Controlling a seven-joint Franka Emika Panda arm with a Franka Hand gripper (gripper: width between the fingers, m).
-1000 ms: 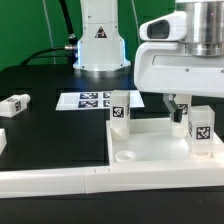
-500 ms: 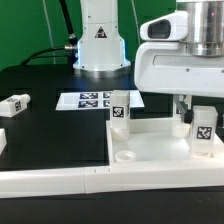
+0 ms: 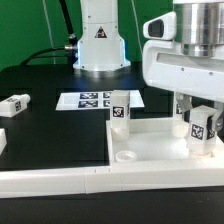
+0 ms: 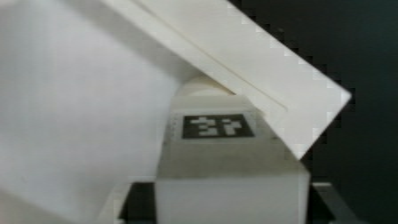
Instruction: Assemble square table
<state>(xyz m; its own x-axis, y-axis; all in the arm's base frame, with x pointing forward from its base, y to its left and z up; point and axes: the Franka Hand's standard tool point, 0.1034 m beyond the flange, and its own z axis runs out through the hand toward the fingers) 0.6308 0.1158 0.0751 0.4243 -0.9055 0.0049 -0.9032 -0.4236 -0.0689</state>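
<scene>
The square table top (image 3: pixel 150 147) is a white tray with a raised rim, lying at the front of the black table. One white tagged leg (image 3: pixel 120 110) stands upright in its far corner on the exterior view's left. A round socket (image 3: pixel 126 156) shows near the front rim. My gripper (image 3: pixel 201 118) is down over a second leg (image 3: pixel 204 130) at the top's right side. In the wrist view this leg (image 4: pixel 222 165) fills the gap between my dark fingers (image 4: pixel 331 205), with the top's rim (image 4: pixel 240 65) beyond it. The gripper (image 4: pixel 222 205) is shut on it.
A loose leg (image 3: pixel 14 103) lies at the exterior view's left, and another white piece (image 3: pixel 2 143) shows at the left edge. The marker board (image 3: pixel 82 101) lies behind the top, before the robot base (image 3: pixel 100 45). A long white wall (image 3: pixel 60 182) runs along the front.
My gripper has stayed over the right leg, and its jaws have closed on that leg. The leg has turned about its upright axis.
</scene>
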